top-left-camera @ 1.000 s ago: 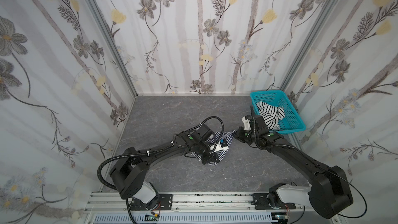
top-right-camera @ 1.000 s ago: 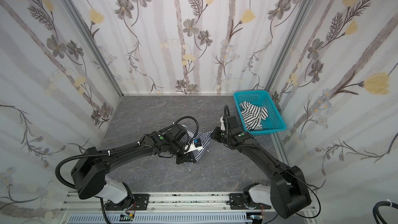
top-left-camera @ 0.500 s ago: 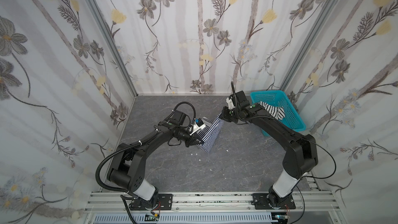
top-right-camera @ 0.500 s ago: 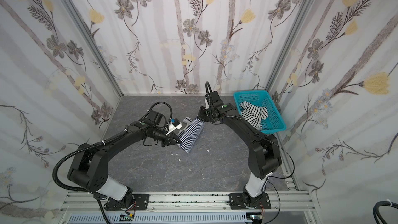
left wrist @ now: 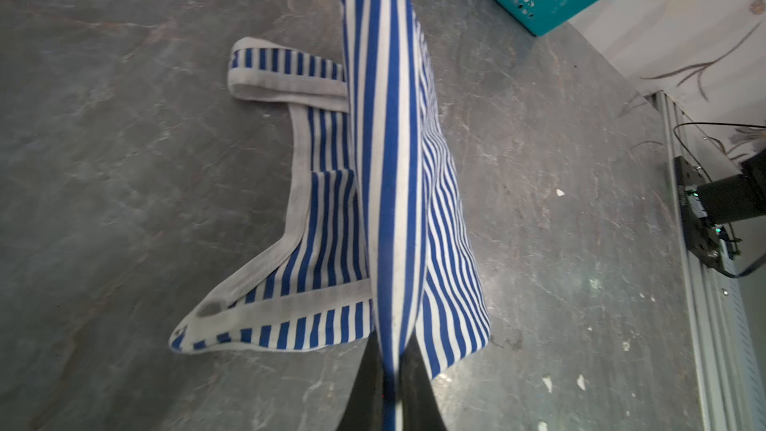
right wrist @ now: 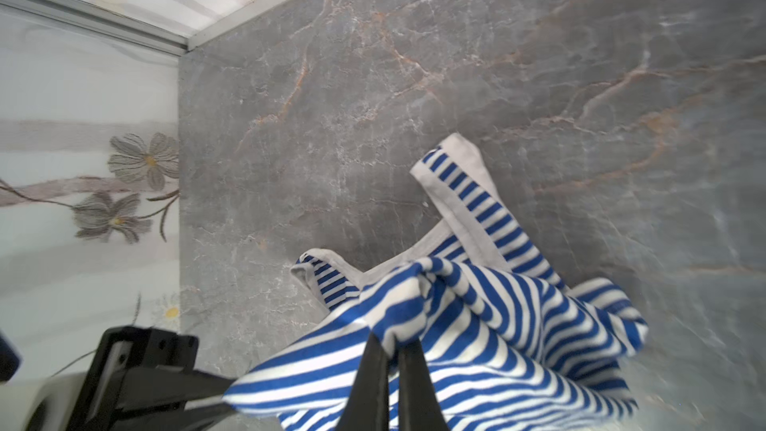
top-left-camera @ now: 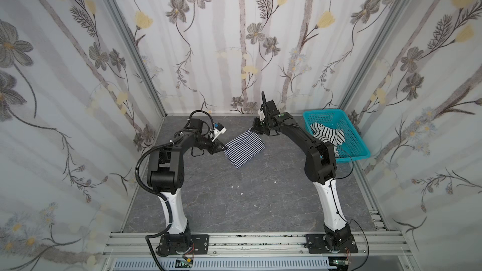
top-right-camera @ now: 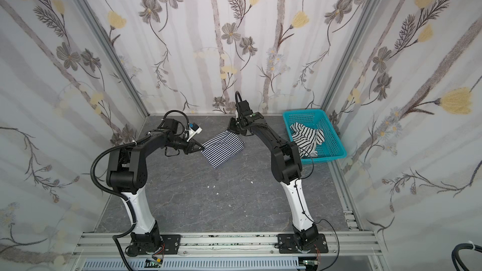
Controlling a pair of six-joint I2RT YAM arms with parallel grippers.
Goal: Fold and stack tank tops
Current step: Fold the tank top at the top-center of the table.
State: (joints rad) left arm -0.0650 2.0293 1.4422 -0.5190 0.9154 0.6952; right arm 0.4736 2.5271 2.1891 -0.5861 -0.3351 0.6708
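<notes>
Since a second ago, the left gripper and right gripper have swung up and farther back. In both top views they are pinching the blue-striped tank top, holding it up between them over the table. The black-striped tank top is lying in the basket, far right. In the left wrist view, the left gripper is squeezing the blue top's edge. In the right wrist view, the right gripper is squeezing bunched cloth.
</notes>
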